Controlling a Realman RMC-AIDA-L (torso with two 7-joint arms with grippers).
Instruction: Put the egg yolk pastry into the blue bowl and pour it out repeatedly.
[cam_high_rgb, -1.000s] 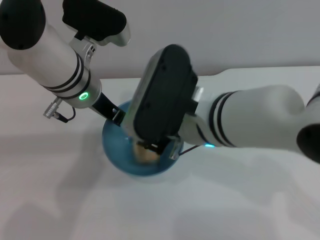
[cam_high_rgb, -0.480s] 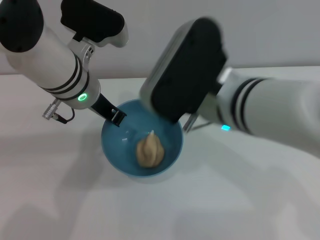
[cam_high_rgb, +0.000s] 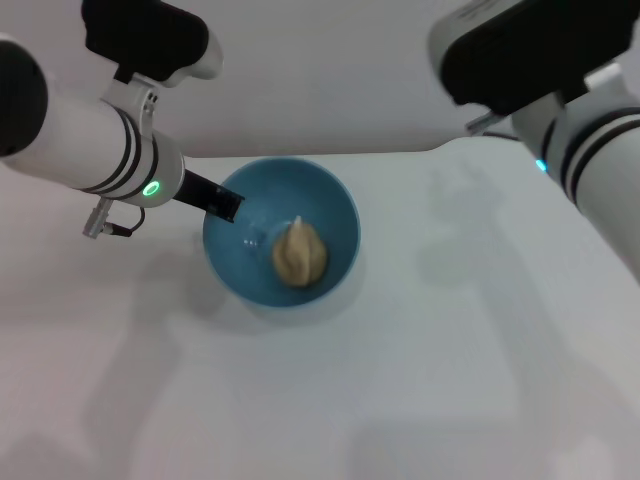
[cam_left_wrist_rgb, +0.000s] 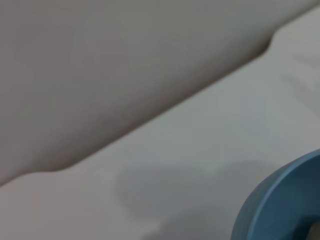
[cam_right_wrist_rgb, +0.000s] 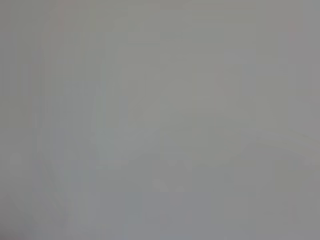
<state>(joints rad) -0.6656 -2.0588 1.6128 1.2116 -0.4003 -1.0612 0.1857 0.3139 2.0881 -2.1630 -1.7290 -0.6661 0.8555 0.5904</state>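
The blue bowl sits left of centre on the white table in the head view. The pale beige egg yolk pastry lies inside it, touching nothing else. My left gripper reaches in from the left and is shut on the bowl's left rim, one dark finger over the edge. The left wrist view shows mostly table and wall, with a curved piece of the blue bowl in the lower right corner. My right arm is raised at the upper right, well clear of the bowl, with its black gripper housing above the table's far edge.
The white table stretches in front of and to the right of the bowl. Its far edge meets a pale wall. The right wrist view is a plain grey blur.
My right arm has lifted out of the bowl and swung up to the right, leaving the pastry lying in the bowl. The left arm and bowl shifted slightly.
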